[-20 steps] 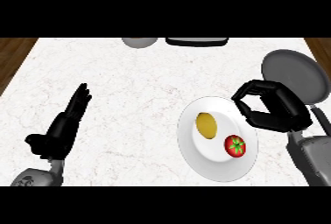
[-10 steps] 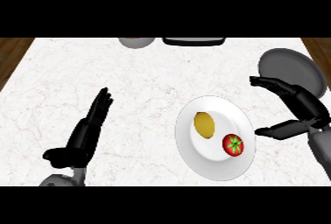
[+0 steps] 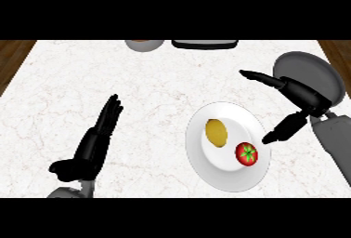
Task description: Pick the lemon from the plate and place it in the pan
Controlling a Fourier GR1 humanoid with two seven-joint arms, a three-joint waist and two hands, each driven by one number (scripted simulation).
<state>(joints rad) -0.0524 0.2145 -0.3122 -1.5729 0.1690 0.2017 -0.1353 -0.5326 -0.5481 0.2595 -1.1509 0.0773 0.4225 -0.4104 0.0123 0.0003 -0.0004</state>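
A yellow lemon [image 3: 217,132] lies on the left half of a white plate [image 3: 226,174] at the counter's right. A red tomato [image 3: 247,153] sits beside it on the same plate. The grey pan [image 3: 312,74] lies at the far right, partly behind my right hand. My right hand [image 3: 299,95] hovers open over the plate's right edge, fingers stretched up and left, thumb pointing down toward the tomato. It touches neither fruit. My left hand [image 3: 96,139] rests open at the lower left, fingers straight and pointing up.
A grey bowl [image 3: 144,44] and a dark flat object [image 3: 204,43] sit at the counter's far edge. Brown wood floor [image 3: 14,56] shows past the counter's left and right sides.
My right hand has gone from curled above the plate to open, its fingers spreading up and left. My left hand shifted right.
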